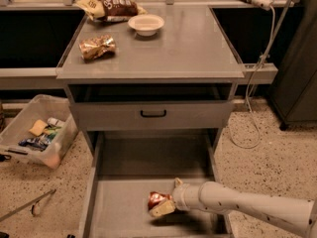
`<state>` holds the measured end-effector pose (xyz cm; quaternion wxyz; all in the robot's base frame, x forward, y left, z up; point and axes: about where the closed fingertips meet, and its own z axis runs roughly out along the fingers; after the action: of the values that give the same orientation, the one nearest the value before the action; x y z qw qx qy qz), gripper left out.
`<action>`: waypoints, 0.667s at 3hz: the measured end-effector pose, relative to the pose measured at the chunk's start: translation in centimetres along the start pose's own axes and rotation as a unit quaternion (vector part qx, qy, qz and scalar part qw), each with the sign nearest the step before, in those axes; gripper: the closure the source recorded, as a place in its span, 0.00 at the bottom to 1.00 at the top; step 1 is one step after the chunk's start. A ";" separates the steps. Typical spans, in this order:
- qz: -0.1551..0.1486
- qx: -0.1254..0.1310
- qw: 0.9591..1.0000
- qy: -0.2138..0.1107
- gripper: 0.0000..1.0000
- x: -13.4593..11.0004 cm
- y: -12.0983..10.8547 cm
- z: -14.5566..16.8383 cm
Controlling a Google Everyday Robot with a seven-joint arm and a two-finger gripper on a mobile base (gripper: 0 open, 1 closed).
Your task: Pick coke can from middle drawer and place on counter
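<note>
Coke can (156, 199) lies on the floor of the open middle drawer (121, 209), front centre, touching the gripper (165, 203), which reaches in from the can's right. The gripper is not clamped on it. On the counter (193, 51) above the can: white bowl (146, 24), gold snack bag (97, 46), brown bag (110, 6). No print is readable.

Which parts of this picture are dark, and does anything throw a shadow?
Camera view: the counter is brightly lit; the recess under it is dark; in the middle drawer, the gripper, at the coke can, throws a dark shadow on the drawer floor.
</note>
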<state>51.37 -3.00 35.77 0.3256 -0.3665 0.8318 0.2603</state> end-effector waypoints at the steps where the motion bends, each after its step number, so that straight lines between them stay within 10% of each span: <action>1: 0.000 0.000 1.000 0.000 0.19 0.0 0.0 0.0; 2: 0.000 0.000 1.000 0.000 0.41 0.0 0.0 0.0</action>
<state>51.37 -2.99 35.77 0.3256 -0.3665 0.8318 0.2603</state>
